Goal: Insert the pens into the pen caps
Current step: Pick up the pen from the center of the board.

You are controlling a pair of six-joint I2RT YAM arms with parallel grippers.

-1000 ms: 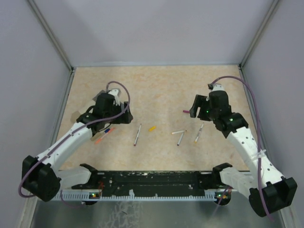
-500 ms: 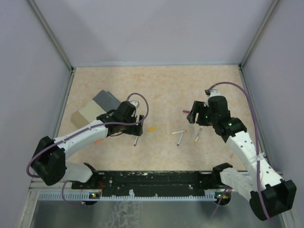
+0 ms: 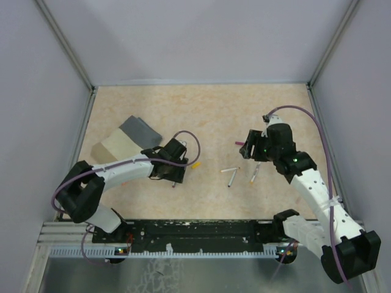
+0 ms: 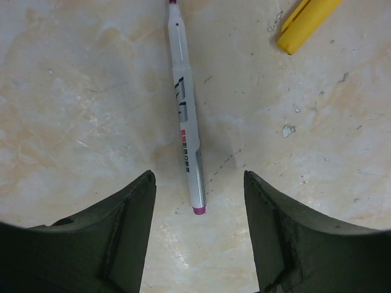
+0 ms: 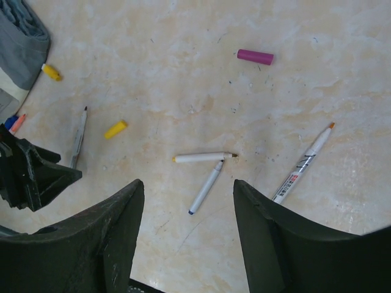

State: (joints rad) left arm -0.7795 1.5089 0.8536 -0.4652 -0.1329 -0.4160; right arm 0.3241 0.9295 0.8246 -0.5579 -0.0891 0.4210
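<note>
A grey pen with a magenta end (image 4: 186, 116) lies on the table, that end between my left gripper's (image 4: 198, 226) tips. The left gripper is open and empty, low over it (image 3: 176, 177). A yellow cap (image 4: 305, 21) lies up right of the pen. My right gripper (image 5: 186, 238) is open and empty, held above a yellow-ended pen (image 5: 201, 157) and a blue-ended pen (image 5: 206, 186). An orange-tipped pen (image 5: 302, 165) lies to their right. A magenta cap (image 5: 255, 57) lies further off. Another yellow cap (image 5: 52, 72) and blue and orange caps (image 5: 15, 122) lie by the pouch.
A beige and grey cloth pouch lies at the left, behind the left arm. Grey walls close in the table on three sides. The black rail (image 3: 195, 231) with the arm bases runs along the near edge.
My left arm has swung right, away from the pouch and the caps beside it, and now sits over the magenta-ended pen. The right gripper shifted slightly and then held still.
</note>
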